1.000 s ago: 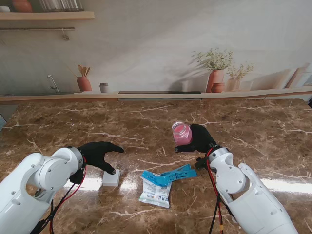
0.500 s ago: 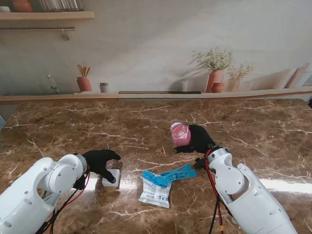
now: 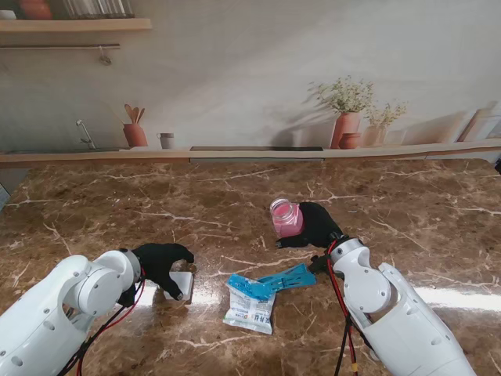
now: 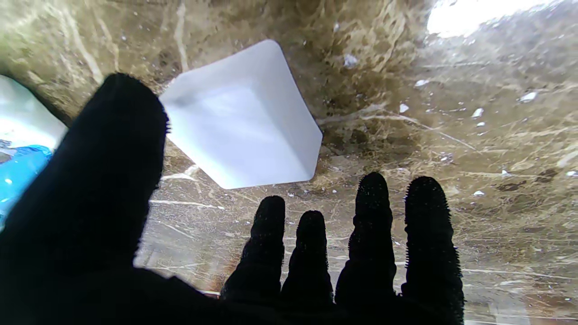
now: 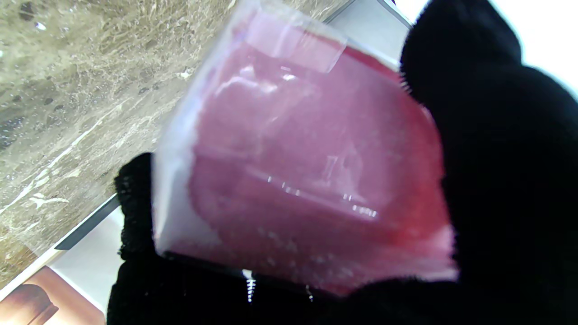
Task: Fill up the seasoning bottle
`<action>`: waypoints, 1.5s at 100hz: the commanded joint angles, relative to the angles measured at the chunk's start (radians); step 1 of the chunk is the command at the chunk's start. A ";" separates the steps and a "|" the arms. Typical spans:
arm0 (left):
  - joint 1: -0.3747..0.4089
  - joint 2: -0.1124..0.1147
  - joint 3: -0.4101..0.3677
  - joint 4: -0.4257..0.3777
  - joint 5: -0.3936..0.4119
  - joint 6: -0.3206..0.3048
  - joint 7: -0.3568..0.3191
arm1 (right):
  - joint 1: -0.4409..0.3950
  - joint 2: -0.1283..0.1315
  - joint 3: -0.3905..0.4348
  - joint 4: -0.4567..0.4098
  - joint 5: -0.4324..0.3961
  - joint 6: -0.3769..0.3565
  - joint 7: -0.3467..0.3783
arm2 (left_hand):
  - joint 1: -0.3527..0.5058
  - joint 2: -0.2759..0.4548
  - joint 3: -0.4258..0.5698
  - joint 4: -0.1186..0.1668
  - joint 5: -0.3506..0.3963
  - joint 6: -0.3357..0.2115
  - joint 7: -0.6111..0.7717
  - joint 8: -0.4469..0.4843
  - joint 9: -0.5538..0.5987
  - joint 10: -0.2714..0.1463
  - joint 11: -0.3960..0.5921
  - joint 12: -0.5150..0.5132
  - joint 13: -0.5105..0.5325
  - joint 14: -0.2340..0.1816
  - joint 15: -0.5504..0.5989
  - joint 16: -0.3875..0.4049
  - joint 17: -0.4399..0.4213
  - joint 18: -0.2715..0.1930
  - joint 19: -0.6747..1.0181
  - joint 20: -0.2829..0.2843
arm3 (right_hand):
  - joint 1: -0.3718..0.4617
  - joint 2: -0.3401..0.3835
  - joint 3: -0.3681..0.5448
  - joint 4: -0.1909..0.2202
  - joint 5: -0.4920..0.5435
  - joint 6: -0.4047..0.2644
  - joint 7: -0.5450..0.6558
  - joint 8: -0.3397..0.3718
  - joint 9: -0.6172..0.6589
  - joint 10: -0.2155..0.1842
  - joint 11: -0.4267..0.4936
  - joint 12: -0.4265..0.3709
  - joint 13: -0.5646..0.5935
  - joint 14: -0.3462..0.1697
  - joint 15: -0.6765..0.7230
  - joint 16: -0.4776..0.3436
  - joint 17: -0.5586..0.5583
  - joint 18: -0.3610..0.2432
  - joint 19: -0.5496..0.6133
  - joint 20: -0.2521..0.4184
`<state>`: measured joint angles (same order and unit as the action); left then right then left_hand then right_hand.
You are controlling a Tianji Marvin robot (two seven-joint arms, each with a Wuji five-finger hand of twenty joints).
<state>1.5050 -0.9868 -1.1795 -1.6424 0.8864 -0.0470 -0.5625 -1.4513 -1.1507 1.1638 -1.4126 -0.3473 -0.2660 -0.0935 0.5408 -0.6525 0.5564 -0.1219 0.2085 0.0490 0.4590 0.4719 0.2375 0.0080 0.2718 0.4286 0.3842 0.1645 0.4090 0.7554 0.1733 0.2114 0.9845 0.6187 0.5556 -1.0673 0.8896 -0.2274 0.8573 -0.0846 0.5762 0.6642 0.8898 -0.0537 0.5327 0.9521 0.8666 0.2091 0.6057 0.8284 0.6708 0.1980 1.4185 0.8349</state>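
Presently, we list what lies before us, largest first.

Desk: brown marble, carrying all that follows.

Right robot hand: our fingers are wrapped round the seasoning bottle, which we hold off the desk, right of centre and farther from us than the packet. The bottle tilts with its mouth toward our left, a lean that, we judge, presents the opening for filling. In the right wrist view the bottle shows clear walls over pink contents (how full, we cannot tell).

Left robot hand: fingers spread, holding nothing, arched over the white box; one fingertip seems to reach its near edge, though contact is not certain. We judge it is placed to take up the box.

Seasoning packet: white with a blue top, flat on the desk between our two arms, nearer to us than the bottle; untouched, so filling is not yet begun.

White box: small, square, on the desk just left of the packet. In the left wrist view the box lies beyond our four fingertips, but the thumb seems to meet its edge.
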 commanded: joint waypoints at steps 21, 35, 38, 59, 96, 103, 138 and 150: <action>0.076 0.001 -0.020 0.009 0.069 -0.053 0.043 | -0.002 -0.002 -0.003 -0.004 0.011 0.004 0.015 | -0.050 -0.028 0.023 -0.016 -0.081 -0.053 0.000 0.100 -0.048 -0.037 0.036 0.079 -0.029 -0.005 -0.027 -0.019 -0.021 -0.022 -0.017 0.022 | 0.302 0.393 0.338 -0.038 0.222 -0.144 0.154 -0.019 0.069 -0.031 0.142 0.056 0.089 -0.267 0.608 0.114 -0.023 -0.132 0.109 0.064; 0.102 -0.005 -0.023 0.022 0.103 -0.068 0.113 | -0.001 -0.002 -0.006 -0.004 0.013 0.004 0.012 | -0.049 -0.026 0.035 -0.014 -0.079 -0.054 0.019 0.160 -0.042 -0.044 0.086 0.130 -0.009 -0.005 0.008 0.014 -0.011 -0.028 -0.003 0.030 | 0.300 0.396 0.331 -0.037 0.220 -0.145 0.159 -0.028 0.070 -0.032 0.141 0.056 0.089 -0.268 0.609 0.115 -0.023 -0.133 0.108 0.064; 0.106 -0.007 -0.021 0.026 0.111 -0.071 0.130 | 0.000 -0.002 -0.007 -0.004 0.013 0.004 0.013 | -0.045 -0.024 0.042 -0.013 -0.078 -0.055 0.036 0.174 -0.035 -0.045 0.101 0.138 0.000 -0.003 0.017 0.021 -0.006 -0.030 0.006 0.034 | 0.300 0.396 0.330 -0.036 0.219 -0.145 0.160 -0.030 0.070 -0.031 0.141 0.056 0.088 -0.268 0.609 0.115 -0.023 -0.133 0.108 0.064; 0.114 -0.016 -0.003 0.087 0.137 -0.111 0.274 | 0.001 -0.003 -0.011 -0.005 0.015 0.007 0.012 | -0.029 -0.074 0.165 -0.023 0.017 -0.070 0.242 0.255 0.136 -0.055 0.197 0.181 0.121 -0.010 0.094 0.066 0.045 -0.056 0.061 0.064 | 0.299 0.399 0.324 -0.035 0.216 -0.147 0.166 -0.041 0.070 -0.032 0.141 0.057 0.087 -0.269 0.607 0.116 -0.025 -0.134 0.106 0.065; 0.102 -0.033 0.026 0.132 0.077 -0.104 0.381 | 0.003 -0.005 -0.011 -0.010 0.032 0.021 0.018 | 0.261 -0.090 0.293 -0.092 0.442 -0.232 0.483 0.139 0.576 -0.062 0.263 0.342 0.385 0.008 0.193 0.082 0.228 -0.054 0.178 0.040 | 0.296 0.406 0.315 -0.034 0.209 -0.144 0.178 -0.061 0.090 -0.034 0.147 0.057 0.072 -0.256 0.584 0.107 -0.043 -0.128 0.083 0.060; 0.098 -0.039 0.032 0.139 0.035 -0.090 0.391 | 0.001 -0.005 -0.008 -0.014 0.034 0.024 0.019 | 0.326 -0.074 0.311 -0.084 0.510 -0.256 0.529 0.041 0.699 -0.052 0.140 0.424 0.416 0.019 0.202 0.077 0.250 -0.048 0.192 0.032 | 0.296 0.411 0.311 -0.034 0.206 -0.144 0.179 -0.064 0.093 -0.035 0.148 0.057 0.072 -0.255 0.582 0.108 -0.044 -0.127 0.081 0.060; 0.088 -0.053 0.021 0.129 -0.017 -0.079 0.434 | -0.010 -0.003 0.004 -0.027 0.033 0.037 0.024 | 0.304 -0.045 0.391 -0.084 0.687 -0.276 0.579 -0.138 0.886 -0.033 0.054 0.428 0.532 0.033 0.221 0.061 0.336 -0.018 0.221 0.035 | 0.298 0.416 0.303 -0.031 0.200 -0.142 0.186 -0.075 0.097 -0.036 0.147 0.058 0.070 -0.253 0.575 0.110 -0.047 -0.126 0.075 0.061; 0.099 -0.059 -0.001 0.099 -0.024 -0.065 0.449 | -0.013 -0.003 0.007 -0.027 0.032 0.043 0.023 | 0.298 -0.042 0.404 -0.089 0.683 -0.279 0.595 -0.120 0.892 -0.025 0.064 0.437 0.539 0.030 0.228 0.065 0.338 -0.013 0.222 0.039 | 0.298 0.416 0.302 -0.031 0.200 -0.142 0.189 -0.077 0.098 -0.037 0.147 0.059 0.070 -0.253 0.574 0.110 -0.047 -0.126 0.074 0.061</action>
<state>1.5844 -1.0426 -1.1749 -1.5348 0.8630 -0.1234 -0.1151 -1.4571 -1.1517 1.1668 -1.4336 -0.3196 -0.2307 -0.0824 0.7082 -0.9092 0.7318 -0.2885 0.6359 -0.0300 0.7651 0.2761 0.9624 -0.0100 0.2156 0.8362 0.8873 0.1941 0.6211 0.8309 0.4996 0.1857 1.1694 0.6562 0.5554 -1.0674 0.8896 -0.2274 0.8579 -0.0846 0.5755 0.6003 0.8929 -0.0536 0.5327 0.9521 0.8662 0.2091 0.6106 0.8284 0.6458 0.1980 1.4196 0.8464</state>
